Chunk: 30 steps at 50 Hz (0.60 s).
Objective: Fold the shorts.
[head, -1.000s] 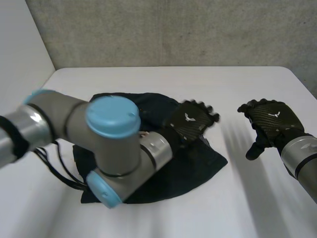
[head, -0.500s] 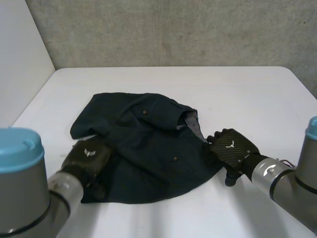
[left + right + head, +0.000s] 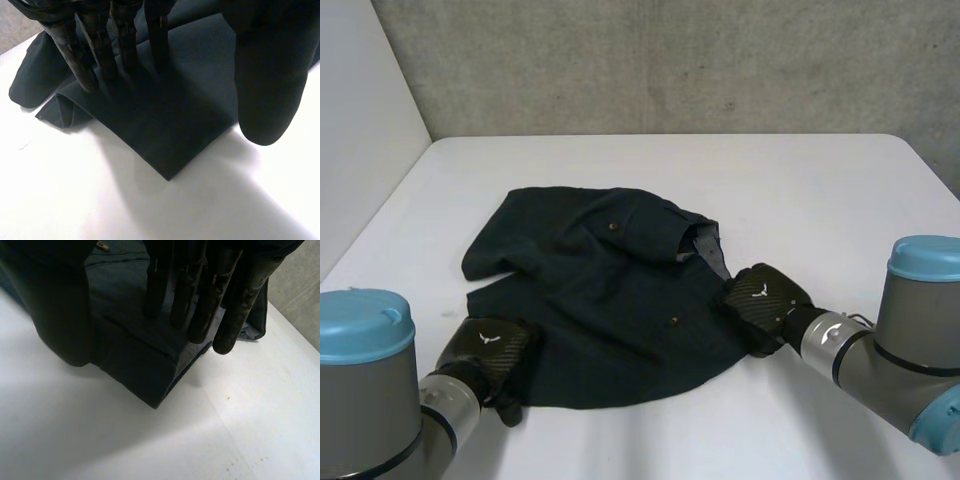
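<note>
The dark navy shorts (image 3: 610, 290) lie crumpled on the white table (image 3: 800, 190), with small buttons and a grey lining showing at the right side. My left hand (image 3: 488, 350) rests at their near left corner. In the left wrist view its straight fingers (image 3: 75, 55) press on the cloth (image 3: 165, 125) just behind the corner, the thumb (image 3: 267, 85) held apart. My right hand (image 3: 765, 300) is at the near right corner. Its fingers (image 3: 230, 300) stand straight over the cloth (image 3: 135, 355) there, thumb (image 3: 60, 305) on the other side of the corner.
Bare white table surrounds the shorts, with wide room at the right and at the back. A grey concrete wall runs behind the table, and a white wall stands at the left.
My left arm has swung back from across the shorts to their near left corner. My right hand has come down from the air at the right onto the near right corner.
</note>
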Each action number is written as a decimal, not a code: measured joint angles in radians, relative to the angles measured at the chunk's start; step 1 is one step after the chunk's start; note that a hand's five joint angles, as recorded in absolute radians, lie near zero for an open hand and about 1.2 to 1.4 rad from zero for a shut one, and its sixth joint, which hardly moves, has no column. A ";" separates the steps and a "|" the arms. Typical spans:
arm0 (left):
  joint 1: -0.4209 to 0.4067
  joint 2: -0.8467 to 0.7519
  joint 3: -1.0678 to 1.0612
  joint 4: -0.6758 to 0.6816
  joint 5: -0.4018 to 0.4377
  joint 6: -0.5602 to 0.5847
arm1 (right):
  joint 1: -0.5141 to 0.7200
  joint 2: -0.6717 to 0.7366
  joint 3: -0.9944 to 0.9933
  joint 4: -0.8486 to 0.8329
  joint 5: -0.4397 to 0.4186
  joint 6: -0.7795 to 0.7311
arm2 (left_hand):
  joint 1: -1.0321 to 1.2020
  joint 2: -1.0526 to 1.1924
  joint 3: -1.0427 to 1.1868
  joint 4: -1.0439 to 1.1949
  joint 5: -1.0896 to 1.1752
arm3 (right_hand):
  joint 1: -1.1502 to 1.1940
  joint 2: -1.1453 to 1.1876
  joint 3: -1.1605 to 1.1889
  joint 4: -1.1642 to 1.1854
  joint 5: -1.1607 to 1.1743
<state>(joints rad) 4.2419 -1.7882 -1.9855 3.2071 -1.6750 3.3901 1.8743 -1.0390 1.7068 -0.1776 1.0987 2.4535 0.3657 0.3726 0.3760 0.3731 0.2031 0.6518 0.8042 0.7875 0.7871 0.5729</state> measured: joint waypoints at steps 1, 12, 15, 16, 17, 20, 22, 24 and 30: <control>0.001 -0.005 0.002 0.001 0.000 0.000 | 0.000 0.003 -0.003 0.000 0.000 0.000 | 0.000 0.002 0.003 0.002 0.002 | 0.077 0.107 0.104 0.105 0.094; 0.005 -0.078 0.035 0.054 0.000 0.006 | 0.010 0.025 -0.044 0.002 0.019 0.022 | 0.467 0.441 0.423 0.431 0.420 | 0.298 0.369 0.394 0.399 0.382; 0.004 -0.091 0.037 0.073 0.000 0.011 | 0.018 0.020 -0.050 0.004 0.037 0.053 | 0.713 0.702 0.684 0.690 0.678 | 0.303 0.369 0.394 0.399 0.386; 0.004 -0.092 0.038 0.076 0.000 0.013 | 0.019 0.019 -0.051 0.005 0.041 0.060 | 0.769 0.755 0.739 0.754 0.744 | 0.303 0.369 0.394 0.399 0.386; 0.003 -0.094 0.038 0.081 0.000 0.018 | 0.023 0.014 -0.054 0.007 0.056 0.084 | 0.777 0.794 0.781 0.795 0.777 | 0.308 0.369 0.394 0.399 0.389; -0.002 -0.093 0.037 0.087 0.001 0.033 | 0.034 -0.003 -0.062 0.019 0.094 0.145 | 0.777 0.818 0.808 0.826 0.780 | 0.308 0.369 0.394 0.399 0.389; -0.005 -0.091 0.037 0.087 0.001 0.044 | 0.040 -0.014 -0.065 0.028 0.110 0.171 | 0.777 0.818 0.808 0.827 0.780 | 0.308 0.369 0.394 0.400 0.389; -0.009 -0.084 0.036 0.087 0.002 0.062 | 0.051 -0.033 -0.069 0.044 0.129 0.204 | 0.777 0.820 0.808 0.827 0.780 | 0.308 0.369 0.394 0.400 0.389; -0.010 -0.045 0.034 0.082 0.005 0.100 | 0.089 -0.082 -0.072 0.091 0.150 0.241 | 0.764 0.793 0.787 0.801 0.767 | 0.308 0.369 0.394 0.400 0.403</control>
<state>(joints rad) 4.2320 -1.8328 -1.9517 3.2887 -1.6702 3.4896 1.9628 -1.1206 1.6345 -0.0868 1.2491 2.6941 1.1298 1.1653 1.1628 1.1746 0.9702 0.9598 1.1735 1.1815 1.1872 0.9758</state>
